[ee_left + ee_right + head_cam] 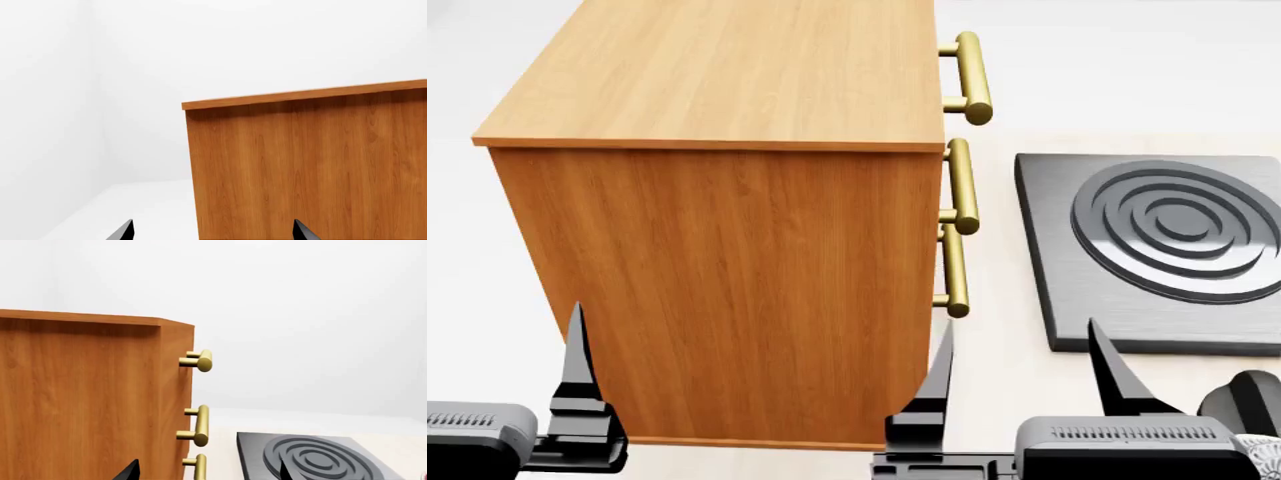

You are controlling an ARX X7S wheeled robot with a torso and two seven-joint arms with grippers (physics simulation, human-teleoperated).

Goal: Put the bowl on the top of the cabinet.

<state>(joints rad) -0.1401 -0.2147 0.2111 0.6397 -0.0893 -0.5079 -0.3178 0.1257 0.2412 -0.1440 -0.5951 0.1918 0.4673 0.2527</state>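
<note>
In the left wrist view, the left pincer (212, 231) shows only as two dark fingertips set well apart, so it is spread and holds nothing; straight ahead of it rises the tall orange-brown wooden cabinet (307, 170), its flat lighter top edge well above the tips. From the head view, the same left pincer (754, 385) shows only one black tip, in front of the cabinet's (727, 290) near side panel, while the right pincer (1021, 375) stands spread and empty just beside the cabinet's lower corner, with the three brass bar handles (961, 215) beyond it and a flat dark grey hob plate with raised rings (1168, 250) lying on the pale desk (1001, 350) ahead and to its outer side. At the very lower corner, outboard of the right arm, a sliver of white with fine grey pattern (1265, 455) peeks in; I take that for the deep round patterned bowl, though too little shows to be sure. In the right wrist view, the right pincer (208, 469) is again open, facing the handles and hob. If that sliver is the bowl, it lies behind and outward of the right pincer, so the right arm is clearly nearer.
</note>
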